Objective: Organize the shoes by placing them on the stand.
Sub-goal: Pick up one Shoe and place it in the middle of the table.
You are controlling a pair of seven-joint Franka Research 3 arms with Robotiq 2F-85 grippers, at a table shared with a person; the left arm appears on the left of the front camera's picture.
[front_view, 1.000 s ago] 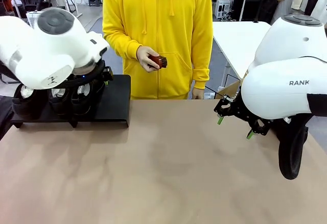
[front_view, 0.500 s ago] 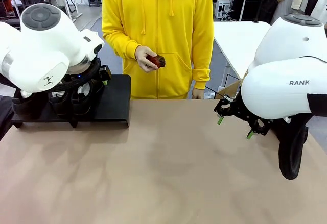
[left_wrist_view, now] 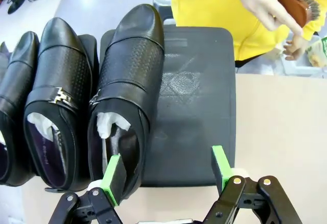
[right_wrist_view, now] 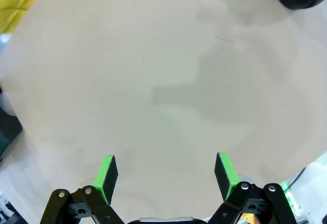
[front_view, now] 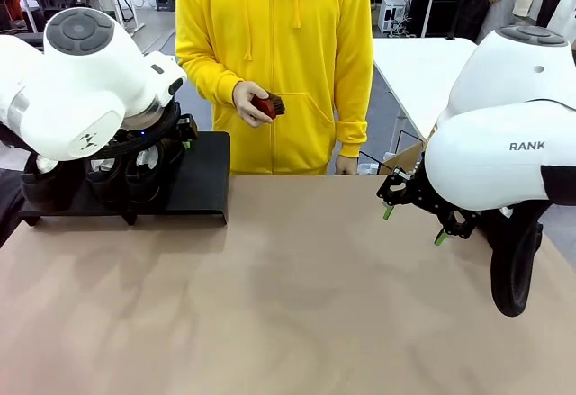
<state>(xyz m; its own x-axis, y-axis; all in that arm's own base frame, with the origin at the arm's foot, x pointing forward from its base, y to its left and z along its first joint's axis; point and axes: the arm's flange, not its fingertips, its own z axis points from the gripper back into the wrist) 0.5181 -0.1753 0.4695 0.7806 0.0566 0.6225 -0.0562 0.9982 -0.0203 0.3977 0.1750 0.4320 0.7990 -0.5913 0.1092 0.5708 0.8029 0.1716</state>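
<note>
Glossy black leather dress shoes (left_wrist_view: 122,96) stuffed with crumpled white paper stand side by side, toes pointing far, on the left part of the low matte-black stand (left_wrist_view: 196,106) at the far left of the tan worktop (front_view: 288,305). The stand's right panel is bare. The left gripper (left_wrist_view: 167,163) hovers over the stand's near edge, jaws wide apart and empty, one green pad by the heel of the rightmost shoe. Beyond the worktop's middle, a person in a yellow hoodie holds a small red-brown brush (front_view: 268,105) in one hand (front_view: 250,103). At the right, the right gripper (right_wrist_view: 166,170) hangs above bare worktop, jaws spread, holding nothing.
</note>
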